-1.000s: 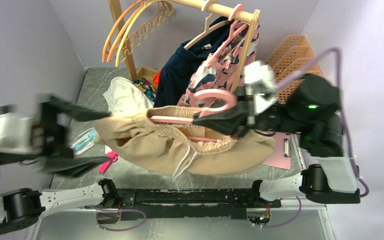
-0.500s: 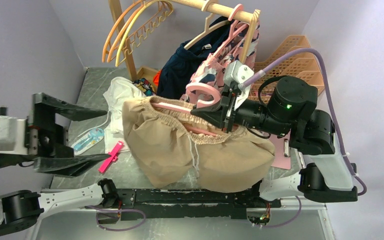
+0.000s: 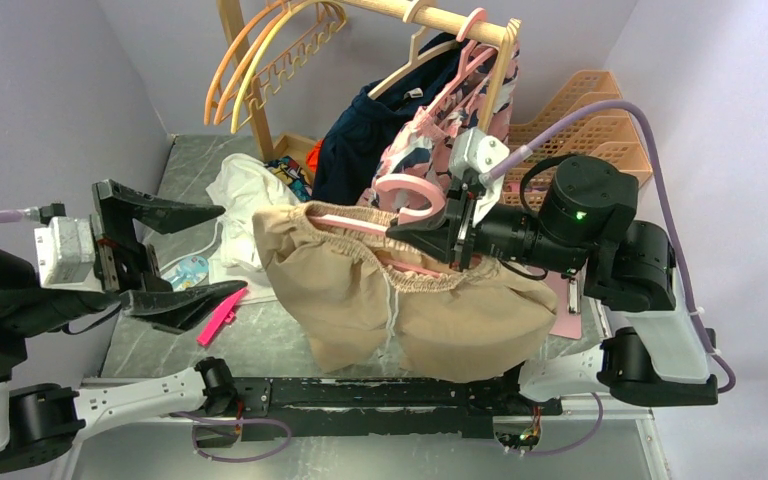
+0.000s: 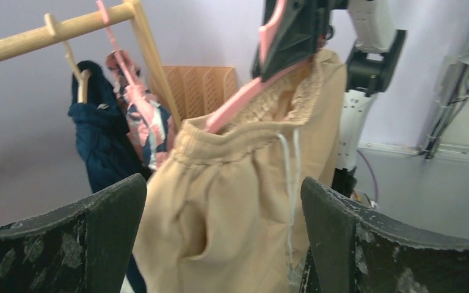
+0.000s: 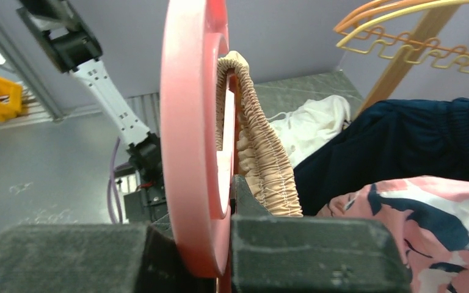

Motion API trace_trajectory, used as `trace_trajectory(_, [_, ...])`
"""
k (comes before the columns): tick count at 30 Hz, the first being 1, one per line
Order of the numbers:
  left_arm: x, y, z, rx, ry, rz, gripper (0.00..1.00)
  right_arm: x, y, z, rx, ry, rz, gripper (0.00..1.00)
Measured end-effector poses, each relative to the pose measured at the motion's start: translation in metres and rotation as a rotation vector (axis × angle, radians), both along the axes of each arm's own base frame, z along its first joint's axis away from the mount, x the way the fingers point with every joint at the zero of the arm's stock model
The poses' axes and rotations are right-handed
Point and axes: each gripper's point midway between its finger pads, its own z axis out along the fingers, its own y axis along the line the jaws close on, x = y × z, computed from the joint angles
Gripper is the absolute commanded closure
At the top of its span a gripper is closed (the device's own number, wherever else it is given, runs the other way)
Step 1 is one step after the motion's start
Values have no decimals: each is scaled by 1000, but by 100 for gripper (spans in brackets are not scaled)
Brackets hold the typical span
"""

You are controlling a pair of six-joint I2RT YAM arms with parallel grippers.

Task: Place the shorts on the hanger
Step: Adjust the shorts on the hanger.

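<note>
Right claw (image 3: 396,229) pinched the stiff hanger (image 3: 400,184) carrying soft, limp shorts (image 3: 430,315), likely best gripped at the waistband (image 3: 360,244); left claw (image 3: 230,250) gaped.

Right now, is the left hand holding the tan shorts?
No, the left hand is wide open, with a gap between it and the tan shorts.

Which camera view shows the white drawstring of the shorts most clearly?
The left wrist view: the drawstring hangs close and clear down the front of the shorts. The top external view shows it small. The right wrist view shows only the waistband.
</note>
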Motion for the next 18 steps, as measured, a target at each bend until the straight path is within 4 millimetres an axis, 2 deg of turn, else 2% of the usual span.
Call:
trace_trajectory(4, [18,0,-12,1,17,89,1,-12,6,-17,-42,19,76,100])
trace_trajectory(9, [34,-1,-25,18,28,161,1,-23,18,-65,-172,87,161,100])
trace_trajectory(13, [27,-7,-25,36,15,113,1,-29,24,-87,-233,117,205,100])
trace_trajectory(16, [14,-23,-25,78,16,6,4,-33,25,-90,-238,115,235,100])
trace_trajectory(18, [9,-40,-34,131,32,-71,4,-37,26,-92,-234,113,258,100])
